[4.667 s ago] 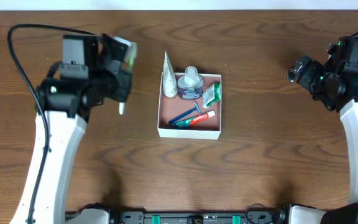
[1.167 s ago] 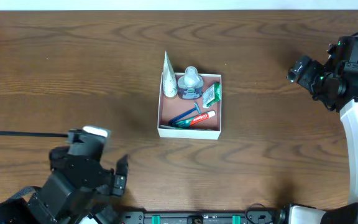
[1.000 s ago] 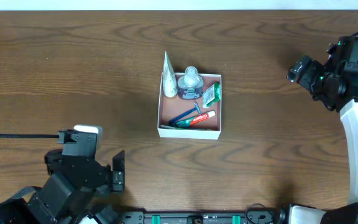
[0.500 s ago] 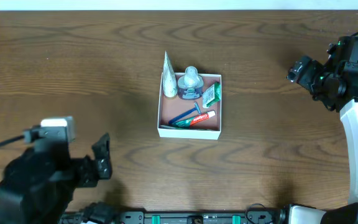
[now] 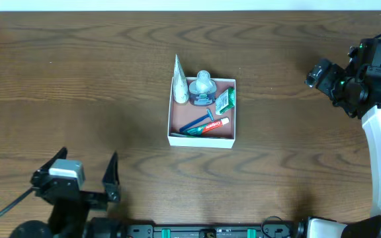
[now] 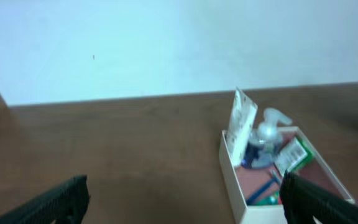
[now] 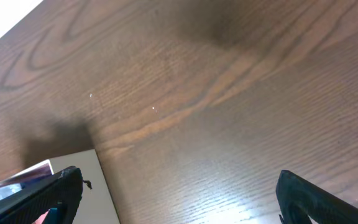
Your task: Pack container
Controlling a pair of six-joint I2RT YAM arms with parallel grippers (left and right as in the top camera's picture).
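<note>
Overhead, the shallow white-walled square container (image 5: 201,141) looks packed — so the left gripper (image 6: 184,182) and right gripper (image 7: 176,179), both spread and empty, should probably park well clear.

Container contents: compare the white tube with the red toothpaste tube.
Pose: the white tube stands on end in the far-left corner of the container, rising above the wall; the red toothpaste tube lies flat near the front wall. Colour: the white tube is mostly white; the toothpaste tube is red and white. Size: the white tube looks bigger. Both sit inside the container.
</note>
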